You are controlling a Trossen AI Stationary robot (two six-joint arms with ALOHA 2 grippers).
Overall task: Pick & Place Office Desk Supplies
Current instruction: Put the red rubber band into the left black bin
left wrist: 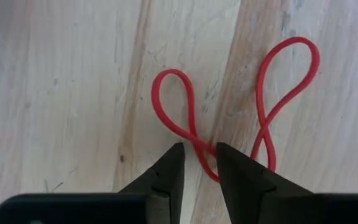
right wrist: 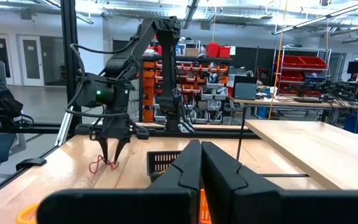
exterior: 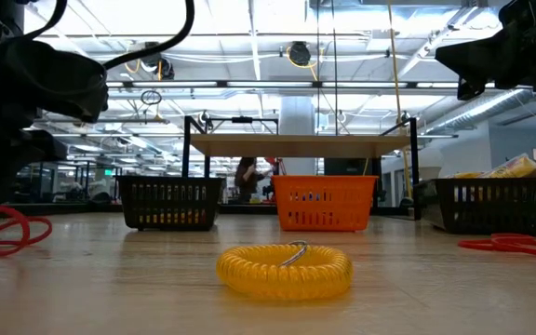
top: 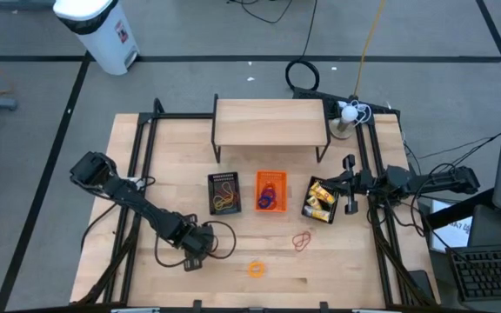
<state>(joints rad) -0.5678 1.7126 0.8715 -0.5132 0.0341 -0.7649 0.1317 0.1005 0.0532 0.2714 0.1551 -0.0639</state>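
The left gripper (left wrist: 199,163) straddles a thin red rubber band (left wrist: 185,112) on the wooden table (left wrist: 55,93), well in front of the orange plastic tray (top: 270,190), jaws narrow but not clamped. It should pinch at the crossing strand and lift straight. The right gripper (right wrist: 201,163) waits shut above the black tray to the right of that one.

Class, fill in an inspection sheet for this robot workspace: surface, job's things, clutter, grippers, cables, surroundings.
Surface: wooden table, with a raised wooden shelf at the back.
Job's things: red rubber band under the left gripper; yellow coil ring and red bands loose on the table; three trays holding supplies.
Clutter: nothing seen.
Grippers: left gripper straddles the red rubber band, a gap showing; right gripper shut, empty, above the right tray.
Cables: black cable loop on the floor.
Surroundings: white bin; shelving behind.
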